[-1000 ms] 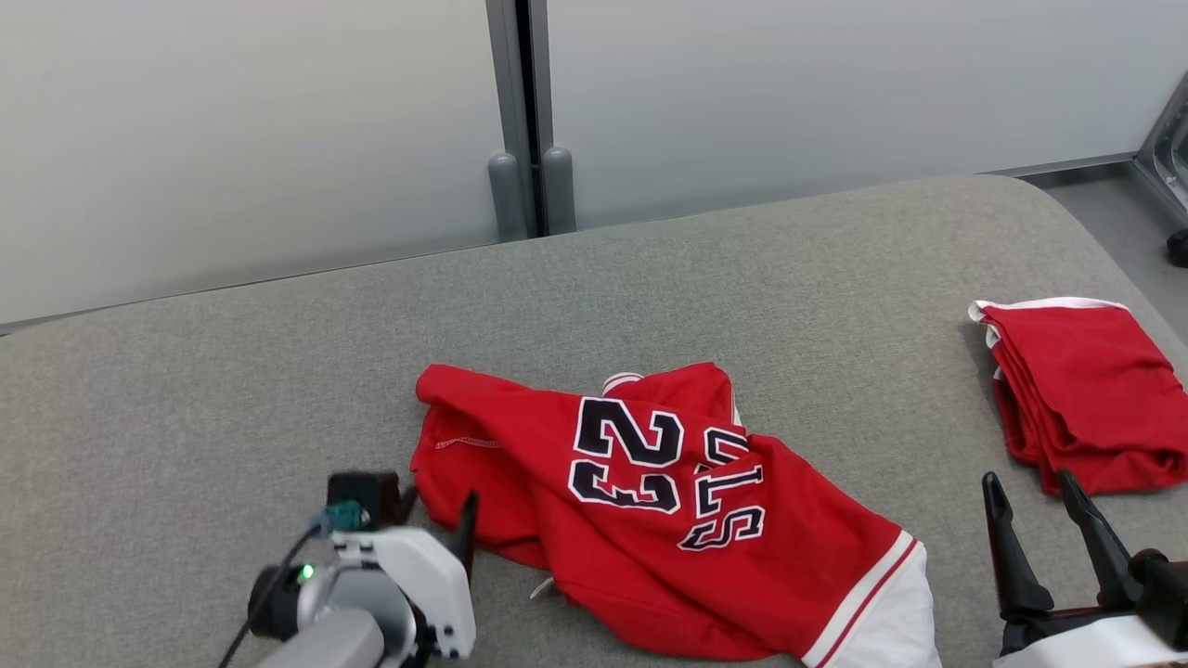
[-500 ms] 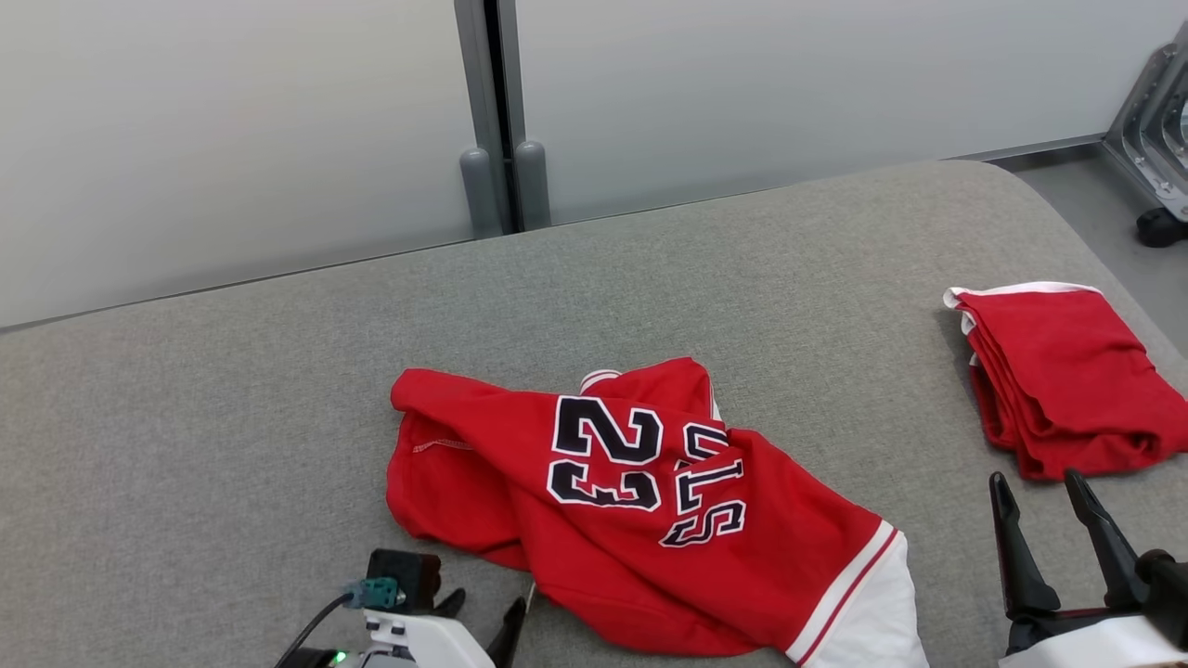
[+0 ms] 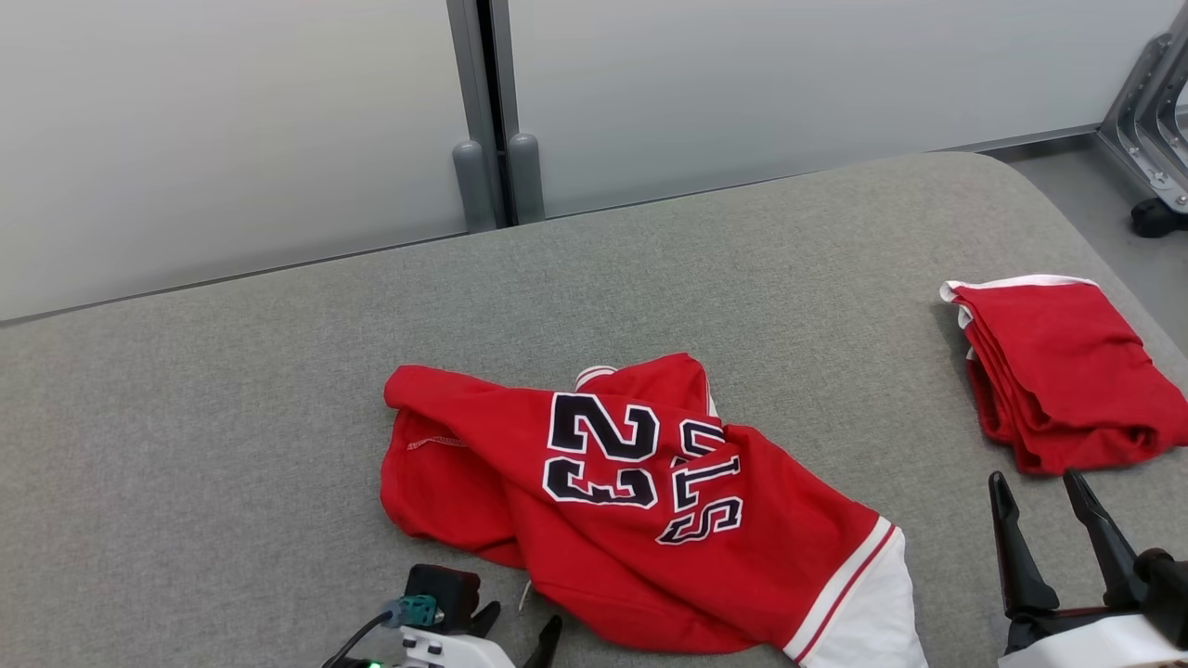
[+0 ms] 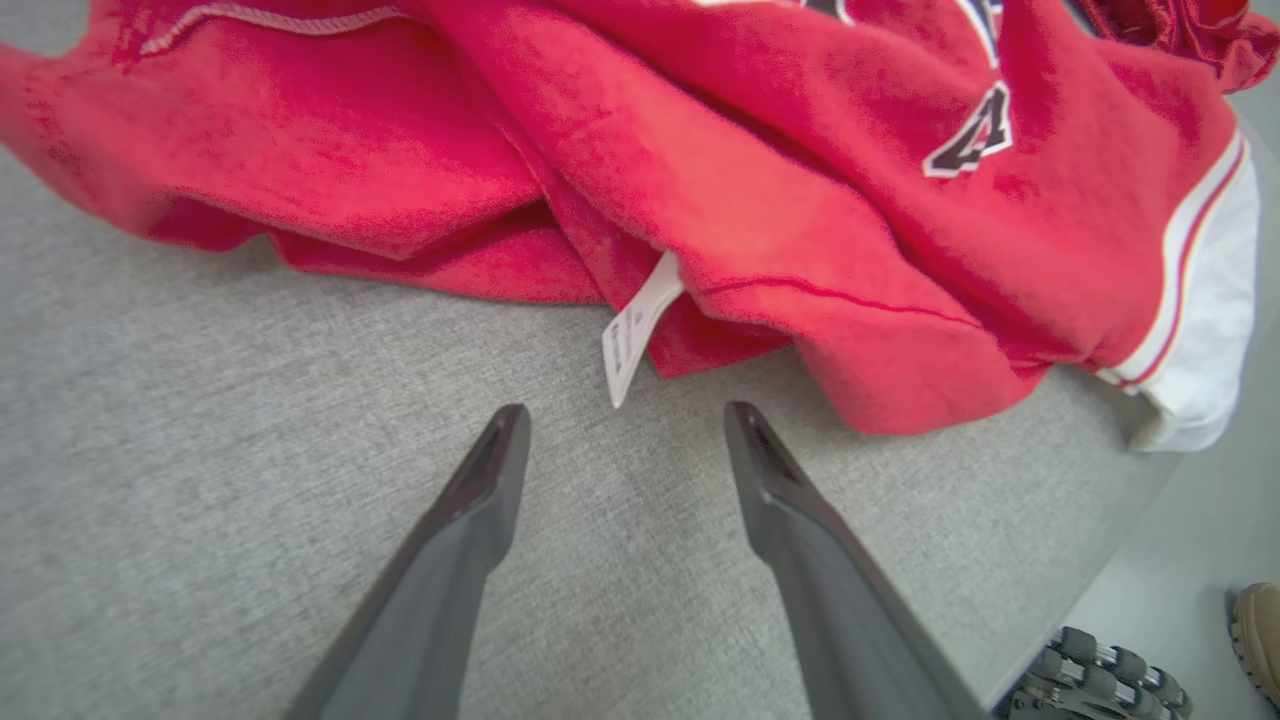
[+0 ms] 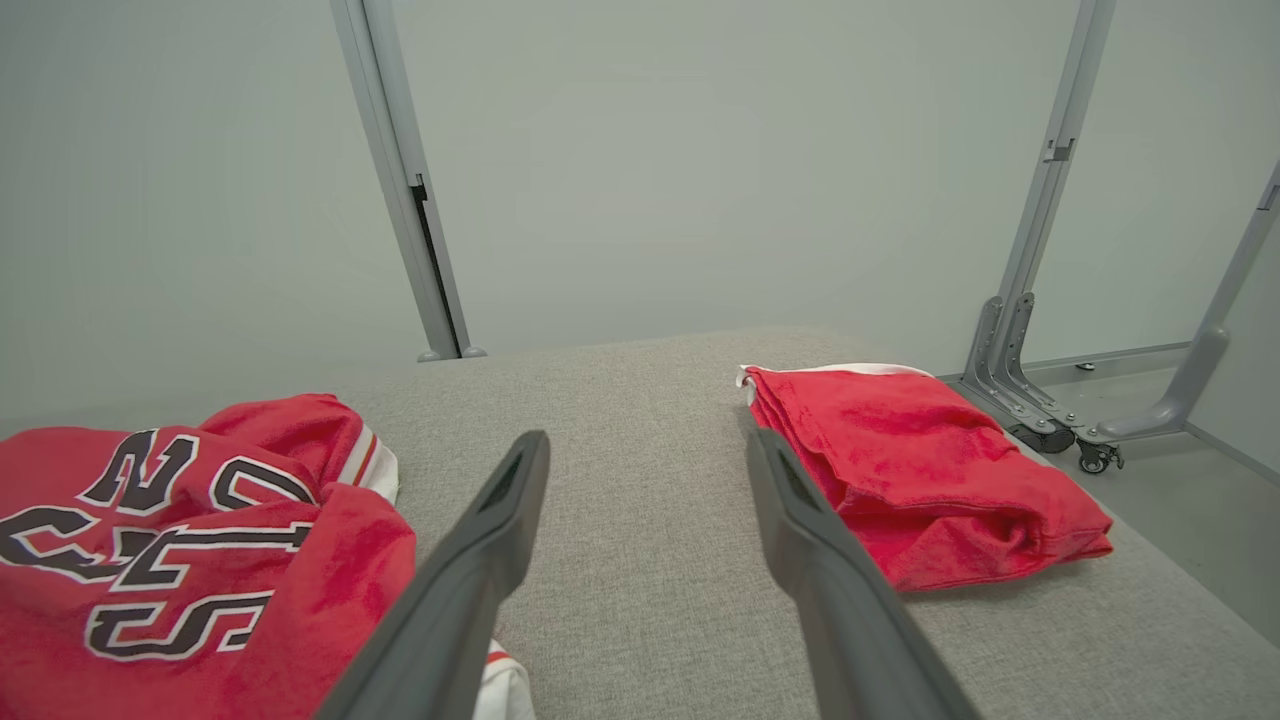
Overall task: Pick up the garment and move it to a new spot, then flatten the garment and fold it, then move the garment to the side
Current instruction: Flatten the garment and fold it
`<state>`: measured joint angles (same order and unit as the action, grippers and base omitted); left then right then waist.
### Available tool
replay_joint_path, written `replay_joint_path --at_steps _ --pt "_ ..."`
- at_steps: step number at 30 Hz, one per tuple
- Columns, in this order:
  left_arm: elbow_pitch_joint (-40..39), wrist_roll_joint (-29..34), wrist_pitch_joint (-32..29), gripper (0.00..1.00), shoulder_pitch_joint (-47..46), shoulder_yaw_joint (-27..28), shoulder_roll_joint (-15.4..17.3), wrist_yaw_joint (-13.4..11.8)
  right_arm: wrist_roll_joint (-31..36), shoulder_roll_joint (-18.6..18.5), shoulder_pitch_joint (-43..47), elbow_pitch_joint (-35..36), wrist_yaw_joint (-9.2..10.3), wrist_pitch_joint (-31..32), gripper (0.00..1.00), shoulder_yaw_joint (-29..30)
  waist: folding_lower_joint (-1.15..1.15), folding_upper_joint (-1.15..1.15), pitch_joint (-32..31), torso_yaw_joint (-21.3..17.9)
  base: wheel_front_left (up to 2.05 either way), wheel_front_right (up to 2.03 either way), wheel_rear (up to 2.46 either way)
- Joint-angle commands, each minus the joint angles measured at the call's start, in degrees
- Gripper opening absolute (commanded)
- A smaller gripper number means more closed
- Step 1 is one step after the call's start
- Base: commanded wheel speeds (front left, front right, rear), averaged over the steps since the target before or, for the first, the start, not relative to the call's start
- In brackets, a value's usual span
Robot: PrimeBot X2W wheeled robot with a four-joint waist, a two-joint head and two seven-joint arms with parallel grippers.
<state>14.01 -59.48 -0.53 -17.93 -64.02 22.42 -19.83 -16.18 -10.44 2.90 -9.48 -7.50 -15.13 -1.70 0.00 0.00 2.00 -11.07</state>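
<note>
Crumpled red fleece 23 jersey (image 3: 640, 520) lies diagonally, white hem near-right; folded red cloth (image 3: 1058, 371) rightward; left gripper (image 4: 626, 410), right gripper (image 3: 1033, 477) spread.

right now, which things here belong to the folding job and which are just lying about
Job:
- jersey, crumpled, not yet flattened
- table it lies on

Lying about:
- folded garment, already set to the right side
- frame on the floor beyond

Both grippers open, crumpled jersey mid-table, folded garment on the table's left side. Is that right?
No: the folded garment lies on the right side of the table, as the head view shows. The left gripper and right gripper are open, and the jersey is mid-table.
</note>
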Motion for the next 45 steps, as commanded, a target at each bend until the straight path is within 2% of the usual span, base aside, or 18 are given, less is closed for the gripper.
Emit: replay_joint_path --at_steps 1,6,7,8,10,11,12,13,17,21,26,29,31,34,36,39,45 --pt "0.54 0.37 0.20 1.00 -0.83 0.00 -0.29 0.03 -0.40 -0.50 -0.40 0.08 0.00 -0.02 1.00 0.08 0.00 0.00 0.14 -0.06 0.00 0.00 0.00" --pt "3.75 0.98 2.12 1.00 -2.12 0.58 -2.09 0.59 -0.36 -0.65 -0.76 0.13 0.00 -0.02 1.00 -0.22 0.00 0.00 0.57 -0.41 0.00 0.00 0.00" --pt "4.52 1.18 2.69 0.97 -2.38 0.72 -2.49 0.59 -0.41 -0.70 -0.88 0.13 0.00 -0.02 1.00 -0.33 0.00 0.00 0.71 -0.52 0.00 0.00 0.00" --pt "5.24 1.40 3.31 0.86 -2.79 0.90 -2.83 0.48 -0.49 -0.80 -1.02 0.13 0.00 -0.02 1.00 -0.32 0.00 0.00 0.82 -0.58 0.00 0.00 0.00" --pt "6.39 1.62 4.18 0.43 -3.28 1.05 -3.42 0.87 -0.60 -0.91 -0.97 0.11 0.01 -0.02 1.00 -0.25 0.00 0.00 0.90 -0.67 0.00 0.00 0.00" --pt "6.39 1.62 4.18 0.43 -3.28 1.05 -3.42 0.87 -0.60 -0.91 -0.97 0.11 0.01 -0.02 1.00 -0.25 0.00 0.00 0.90 -0.67 0.00 0.00 0.00" --pt "6.85 1.64 4.57 0.25 -3.39 1.06 -3.73 1.28 -0.64 -0.90 -0.88 0.06 0.00 -0.02 1.00 -0.21 0.00 0.00 0.90 -0.69 0.00 0.00 0.00" --pt "7.22 1.64 4.58 0.00 -3.58 0.93 -3.93 1.88 -0.66 -0.91 -0.81 0.02 0.00 -0.02 1.00 -0.15 0.00 0.00 0.86 -0.67 0.00 0.00 0.00" --pt "6.87 2.50 4.31 0.00 -4.15 -0.13 -3.59 2.88 -0.55 -0.83 0.04 -0.15 0.01 -0.02 1.00 0.41 0.00 0.00 0.28 -0.09 0.00 0.00 0.00" --pt "2.43 5.08 3.54 0.00 -4.81 -1.14 -0.56 -0.25 -0.06 -0.33 0.99 -0.16 0.00 -0.02 1.00 1.06 0.00 0.00 -0.91 1.51 0.00 0.00 0.00" --pt "-9.09 9.30 0.29 0.00 -3.70 -2.81 6.66 -8.11 0.47 0.39 2.44 -0.10 0.01 -0.02 1.00 1.62 0.00 0.00 -2.78 4.29 0.00 0.00 0.00" --pt "-16.77 12.99 -3.53 0.00 -2.95 -5.07 11.75 -14.13 0.77 0.90 3.07 -0.09 0.00 -0.02 1.00 1.90 0.00 0.00 -3.79 6.08 0.00 0.00 0.00" --pt "-21.61 14.93 -6.71 0.00 -1.85 -6.65 14.24 -17.18 1.01 1.34 3.36 -0.13 0.01 -0.02 1.00 1.90 0.00 0.00 -4.32 7.07 0.00 0.00 0.00" --pt "-27.96 16.97 -11.53 0.00 0.06 -8.23 15.92 -19.42 1.30 1.82 3.35 0.01 0.01 -0.02 1.00 1.75 0.00 0.00 -4.56 8.05 0.00 0.00 0.00" --pt "-30.58 18.29 -13.59 0.00 0.83 -8.68 15.04 -19.00 1.20 1.99 3.10 0.08 0.01 -0.02 1.00 1.59 0.00 0.00 -4.50 8.42 0.00 0.00 0.00" --pt "-30.84 20.23 -15.94 0.00 1.45 -9.17 12.01 -16.12 1.34 2.17 2.57 -0.19 0.01 -0.02 1.00 1.00 0.00 0.00 -4.38 8.29 0.00 0.00 0.00" --pt "-22.97 23.70 -19.41 0.00 -1.20 -9.36 3.25 -6.28 0.74 1.83 1.50 -1.01 0.01 -0.02 1.00 0.08 0.00 0.00 -3.66 6.03 0.00 0.00 0.00"
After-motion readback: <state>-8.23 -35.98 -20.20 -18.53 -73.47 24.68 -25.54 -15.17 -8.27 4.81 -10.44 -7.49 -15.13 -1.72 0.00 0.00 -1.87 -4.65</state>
